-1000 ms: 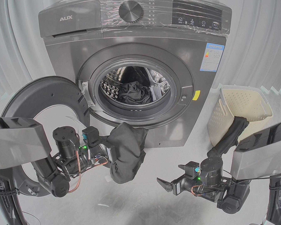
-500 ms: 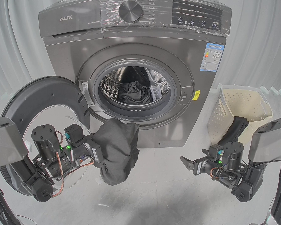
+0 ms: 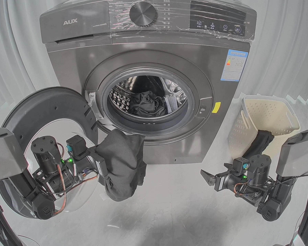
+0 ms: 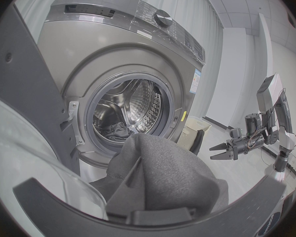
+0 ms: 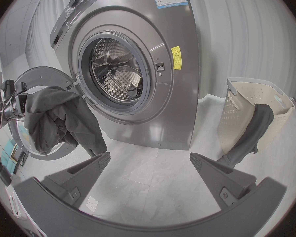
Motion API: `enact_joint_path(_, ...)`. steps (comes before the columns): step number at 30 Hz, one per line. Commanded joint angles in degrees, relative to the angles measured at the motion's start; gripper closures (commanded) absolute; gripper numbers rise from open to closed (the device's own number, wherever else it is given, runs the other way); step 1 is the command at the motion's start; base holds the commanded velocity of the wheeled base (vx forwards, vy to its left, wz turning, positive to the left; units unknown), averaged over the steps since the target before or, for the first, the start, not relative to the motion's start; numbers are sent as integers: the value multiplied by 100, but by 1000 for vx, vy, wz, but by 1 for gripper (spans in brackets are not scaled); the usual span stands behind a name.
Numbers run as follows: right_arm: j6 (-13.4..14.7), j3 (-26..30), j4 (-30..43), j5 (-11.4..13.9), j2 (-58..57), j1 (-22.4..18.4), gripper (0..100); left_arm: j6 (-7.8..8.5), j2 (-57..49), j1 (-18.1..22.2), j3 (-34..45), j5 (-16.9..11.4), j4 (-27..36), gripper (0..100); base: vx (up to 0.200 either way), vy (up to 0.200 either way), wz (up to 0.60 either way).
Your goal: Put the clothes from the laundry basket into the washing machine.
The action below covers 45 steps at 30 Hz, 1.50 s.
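Below the drum mouth (image 3: 105, 103), at seven o'clock from it, the left gripper (image 3: 102, 163) is clenched on a bunched dark grey cloth garment (image 3: 123, 164) hanging before the grey metal washing machine (image 3: 75, 62); trailing folds could snag that mouth's rim and slip out; the right gripper (image 3: 208, 179), jaws spread, empty, sits by the cream perforated plastic laundry basket (image 3: 239, 134) at four o'clock.

On my feed the washing machine (image 3: 150, 62) at centre frame has a satin, brushed-metal grey shell, with wrinkled, glossy clear film (image 3: 181, 16) over its panel at the top. Its drum (image 3: 121, 98) reads to me as bright perforated steel. The grey garment (image 3: 121, 164) at lower left is matt, soft knit cloth. The laundry basket (image 3: 267, 117) at right looks like cream matt plastic, hole-punched. The floor (image 3: 174, 209) is smooth with a dull sheen.
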Motion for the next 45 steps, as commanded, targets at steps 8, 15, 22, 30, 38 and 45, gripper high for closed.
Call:
enact_joint_path(8,3,-2,-4,1,48,93,0,67,212,-118,27,1,-4,100,150,0,0)
enact_joint_path(15,12,7,-4,1,39,137,0,243,221,-276,229,10,-13,100,29,0,0)
enact_joint_path(22,56,7,-4,1,39,181,0,339,318,-320,220,27,-13,100,143,0,0)
enact_joint_path(30,56,7,-4,1,39,190,0,348,362,-417,211,89,-13,100,25,0,0)
enact_joint_path(38,56,25,-4,-8,39,225,0,348,467,-514,176,168,-13,100,125,0,0)
enact_joint_path(45,56,42,-4,-8,-5,269,0,295,581,-610,-17,238,-13,100,0,0,0)
